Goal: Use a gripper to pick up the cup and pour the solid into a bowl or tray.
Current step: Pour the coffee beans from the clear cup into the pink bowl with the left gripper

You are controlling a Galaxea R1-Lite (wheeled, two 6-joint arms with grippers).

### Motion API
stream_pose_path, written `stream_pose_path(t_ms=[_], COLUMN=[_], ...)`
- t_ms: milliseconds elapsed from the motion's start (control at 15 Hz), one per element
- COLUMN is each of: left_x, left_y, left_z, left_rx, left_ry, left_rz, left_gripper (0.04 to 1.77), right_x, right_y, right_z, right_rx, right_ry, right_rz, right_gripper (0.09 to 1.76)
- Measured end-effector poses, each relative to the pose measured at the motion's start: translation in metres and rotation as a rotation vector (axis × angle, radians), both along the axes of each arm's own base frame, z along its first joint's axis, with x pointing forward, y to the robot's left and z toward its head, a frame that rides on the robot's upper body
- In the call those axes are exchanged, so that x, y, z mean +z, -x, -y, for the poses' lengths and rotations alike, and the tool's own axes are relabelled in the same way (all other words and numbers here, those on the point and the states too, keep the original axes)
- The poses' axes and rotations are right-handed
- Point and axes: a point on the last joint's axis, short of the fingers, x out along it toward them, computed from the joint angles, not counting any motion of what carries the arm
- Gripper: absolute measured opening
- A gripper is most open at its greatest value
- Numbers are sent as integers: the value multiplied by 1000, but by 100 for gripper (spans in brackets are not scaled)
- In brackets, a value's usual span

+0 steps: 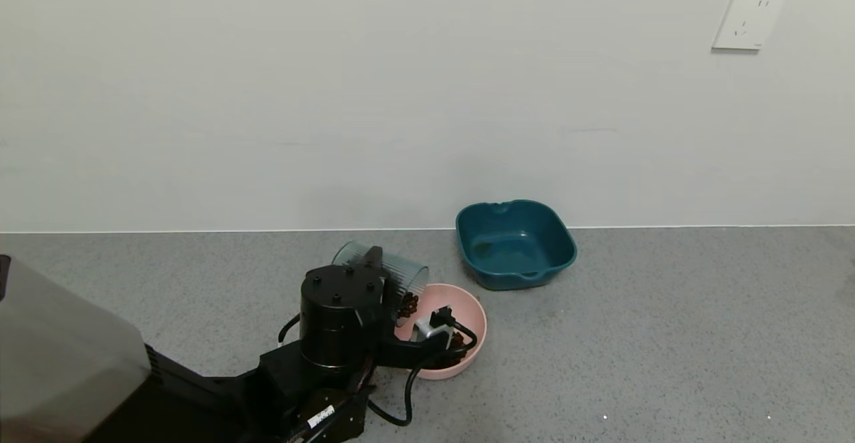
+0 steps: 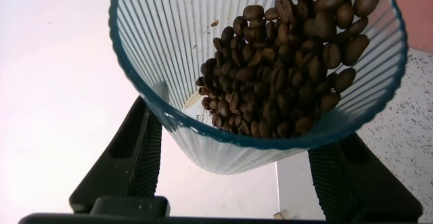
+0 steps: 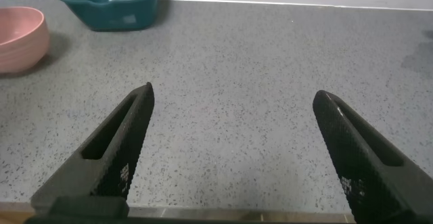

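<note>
My left gripper (image 1: 374,276) is shut on the ribbed blue-green cup (image 1: 384,270) and holds it tipped on its side, mouth over the pale pink bowl (image 1: 467,309). Dark brown beans (image 1: 407,305) spill from the cup's mouth, and some lie in the bowl behind my wrist cables. In the left wrist view the cup (image 2: 176,41) sits between my fingers (image 2: 128,156), with beans (image 2: 291,68) piled toward its rim. My right gripper (image 3: 233,122) is open and empty over bare counter; it does not show in the head view.
A dark teal square basin (image 1: 514,242) stands just beyond the bowl on its right, near the wall; it also shows in the right wrist view (image 3: 111,4) beside the pink bowl (image 3: 20,38). The grey shape at the near left is part of my left arm. Speckled grey counter stretches to the right.
</note>
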Motion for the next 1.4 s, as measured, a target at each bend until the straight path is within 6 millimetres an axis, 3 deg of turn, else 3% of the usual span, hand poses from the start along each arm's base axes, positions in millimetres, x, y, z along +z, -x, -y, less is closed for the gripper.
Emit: stream_pose_path(t_ms=[933,1400], left_x=[9,4], left_y=[4,9], left_z=[-8,-15], left_rx=[9,41], left_ry=[60,283], left_rz=[40,53], left_gripper=[126,126], right_x=[0,0], right_y=[0,0], right_z=[0,0], right_rx=[0,0], right_ry=[0,0], right_rz=[0,0], right_gripper=[171,171])
